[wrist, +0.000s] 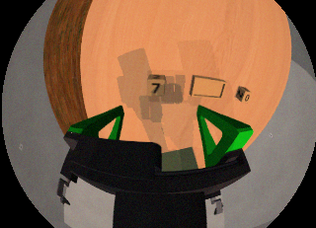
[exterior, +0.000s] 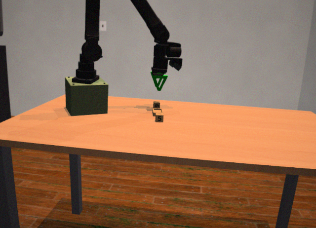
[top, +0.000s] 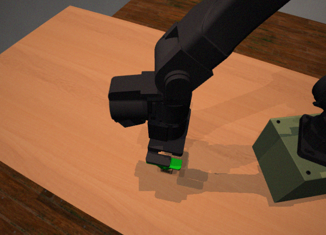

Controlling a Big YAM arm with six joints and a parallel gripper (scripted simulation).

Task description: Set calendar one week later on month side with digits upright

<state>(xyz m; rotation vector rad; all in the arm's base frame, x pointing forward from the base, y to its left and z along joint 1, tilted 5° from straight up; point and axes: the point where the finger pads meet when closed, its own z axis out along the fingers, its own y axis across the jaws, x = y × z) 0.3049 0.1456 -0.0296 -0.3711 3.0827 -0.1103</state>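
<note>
Above the table [exterior: 229, 133] my gripper [exterior: 158, 80] hangs spread wide, pinching nothing. Top view hides both cubes; exterior shows the far cube [exterior: 156, 104], empty tray [exterior: 157, 111] and near cube [exterior: 159, 117] in a row.

Smooth, matt light wood on the bench [exterior: 229, 141]. Darker, grained planks on the floor [exterior: 178, 195]. Matt black casing along the arm [top: 210, 30]; glossy green plastic on the fingers. Dull olive paint on the base block [exterior: 86, 98]. Pale wood on the cubes [exterior: 159, 118].
</note>
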